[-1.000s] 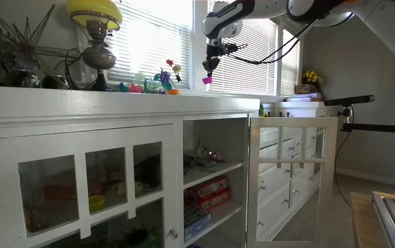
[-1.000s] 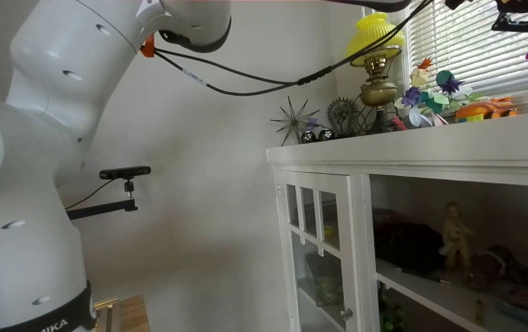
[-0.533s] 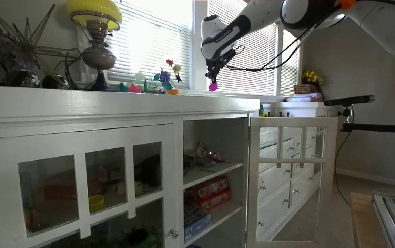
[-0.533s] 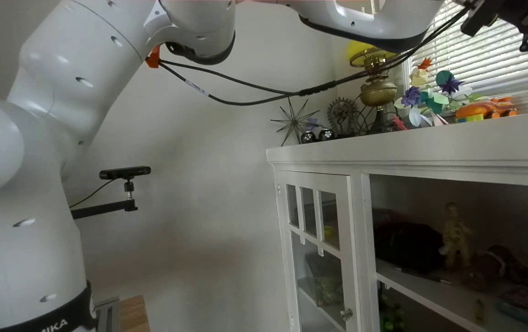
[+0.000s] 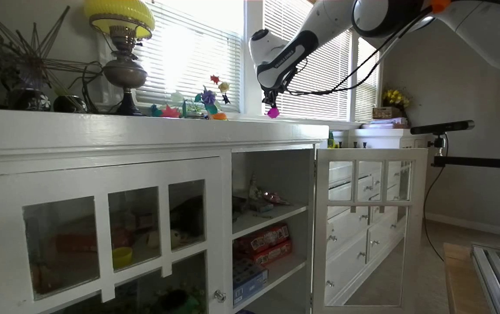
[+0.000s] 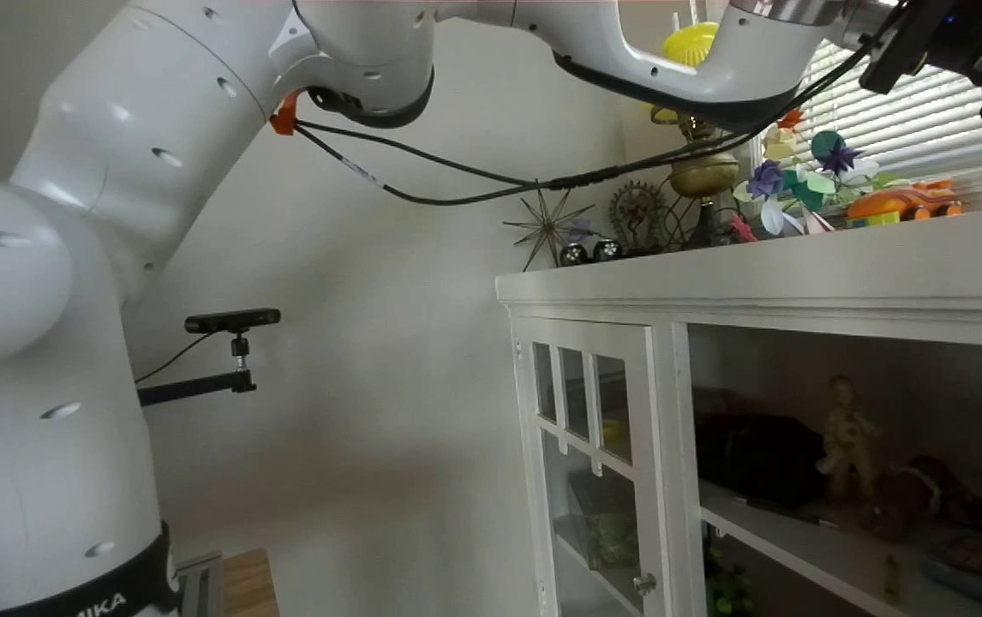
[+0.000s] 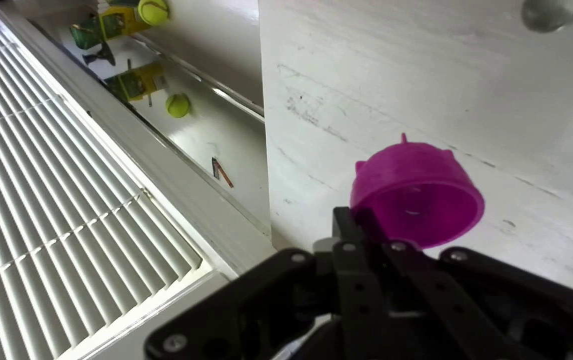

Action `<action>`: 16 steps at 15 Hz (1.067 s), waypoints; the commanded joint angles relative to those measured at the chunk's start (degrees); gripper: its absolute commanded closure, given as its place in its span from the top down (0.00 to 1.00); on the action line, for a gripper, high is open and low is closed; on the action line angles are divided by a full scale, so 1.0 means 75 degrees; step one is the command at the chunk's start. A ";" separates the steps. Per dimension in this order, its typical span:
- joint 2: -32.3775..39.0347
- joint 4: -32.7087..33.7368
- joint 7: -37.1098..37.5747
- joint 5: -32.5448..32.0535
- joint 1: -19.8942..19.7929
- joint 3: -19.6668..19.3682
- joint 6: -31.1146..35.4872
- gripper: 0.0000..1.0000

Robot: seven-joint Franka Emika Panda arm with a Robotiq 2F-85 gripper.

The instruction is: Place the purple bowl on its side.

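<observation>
The purple bowl (image 7: 406, 165) is small, magenta and round, with small nubs on its base. My gripper (image 7: 359, 220) is shut on its rim, one finger outside and one inside. The bowl is tilted, its open side facing the wrist camera, over a white scuffed surface (image 7: 346, 110). In an exterior view the bowl (image 5: 273, 113) hangs below the gripper (image 5: 271, 103), low over the right end of the white cabinet top (image 5: 154, 131); I cannot tell if it touches. In the exterior view with the lamp behind the arm, the bowl and fingertips are out of view.
Paper flowers (image 6: 808, 180) and an orange toy car (image 6: 898, 204) stand on the cabinet top. A yellow-shaded lamp (image 5: 123, 72) stands farther along. Window blinds (image 7: 56, 190) are close beside. A clear round object (image 7: 549, 12) and tennis balls (image 7: 177, 105) show in the wrist view.
The gripper has tilted and come down with the bowl, drifting slightly right in an exterior view. The bowl has turned with it and has left the view where it hung at the right edge.
</observation>
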 commanded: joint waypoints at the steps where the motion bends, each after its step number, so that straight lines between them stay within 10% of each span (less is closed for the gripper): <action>1: -0.0208 -0.0635 0.0486 -0.0812 0.0435 -0.0456 0.0541 0.02; 16: -0.0293 -0.2071 0.1658 -0.2823 0.1741 -0.1807 0.1956 0.02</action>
